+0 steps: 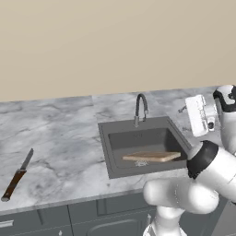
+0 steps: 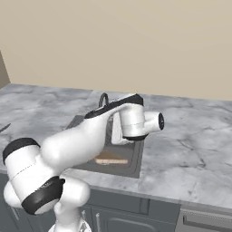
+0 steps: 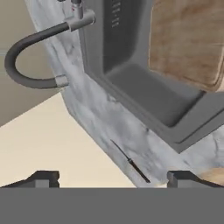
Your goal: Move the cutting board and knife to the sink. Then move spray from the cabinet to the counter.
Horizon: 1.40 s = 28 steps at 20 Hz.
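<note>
The counter [image 1: 60, 138] is seen as a grey-white marble slab running the width of the left base view, and the sink [image 1: 117, 159] is set into it as the fixed reference for everything else. The dark basin is shown with its black arched faucet [image 1: 141, 108] rising at the back rim. Inside the sink, the cutting board [image 1: 152, 156] is found lying nearly flat, toward the front of the basin; its wood grain and edge groove are made out in the hand view [image 3: 188, 41]. The knife [image 1: 16, 177] is left on the counter well to the left of the sink, apart from it, with its dark handle nearer the front edge and its blade pointed toward the wall. The gripper [image 3: 113, 177] is held above the sink, its fingertips [image 3: 43, 178] spread wide with nothing between them, so it is released and nothing is grasped.
</note>
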Tool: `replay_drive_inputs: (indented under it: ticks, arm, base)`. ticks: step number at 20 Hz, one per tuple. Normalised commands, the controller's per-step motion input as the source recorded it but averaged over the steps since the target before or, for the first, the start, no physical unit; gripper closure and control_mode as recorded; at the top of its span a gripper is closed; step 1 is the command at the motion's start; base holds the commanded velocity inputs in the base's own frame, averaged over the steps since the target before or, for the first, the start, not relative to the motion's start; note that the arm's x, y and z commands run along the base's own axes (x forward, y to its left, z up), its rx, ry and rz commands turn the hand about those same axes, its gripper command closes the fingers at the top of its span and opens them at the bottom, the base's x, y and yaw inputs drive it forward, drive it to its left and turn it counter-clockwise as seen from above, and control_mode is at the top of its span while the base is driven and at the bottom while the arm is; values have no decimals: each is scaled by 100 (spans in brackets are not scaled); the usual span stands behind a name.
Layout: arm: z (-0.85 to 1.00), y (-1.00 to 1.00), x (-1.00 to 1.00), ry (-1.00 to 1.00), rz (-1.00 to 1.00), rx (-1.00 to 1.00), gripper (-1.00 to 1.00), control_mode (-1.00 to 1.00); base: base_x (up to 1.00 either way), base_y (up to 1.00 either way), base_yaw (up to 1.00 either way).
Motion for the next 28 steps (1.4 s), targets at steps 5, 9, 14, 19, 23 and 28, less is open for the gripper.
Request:
replay_drive_inputs:
  ticks: [5,9,14,19,23,28]
  arm:
    - [70,55,-77,-18,-12,-65,-100,-100]
    - [0,100,-38,-41,-4,-97,-100,-100]
    - [11,99,-6,-6,2,-81,-100,-100]
    - [2,26,5,11,0,-14,-100,-100]
    - [0,1,-3,0,0,0,-100,-100]
    - [-3,28,-30,0,6,-3,-100,100]
  base:
    - [0,0,0]
    - [0,0,0]
    - [0,0,0]
    - [0,0,0]
    - [0,0,0]
    - [-7,40,6]
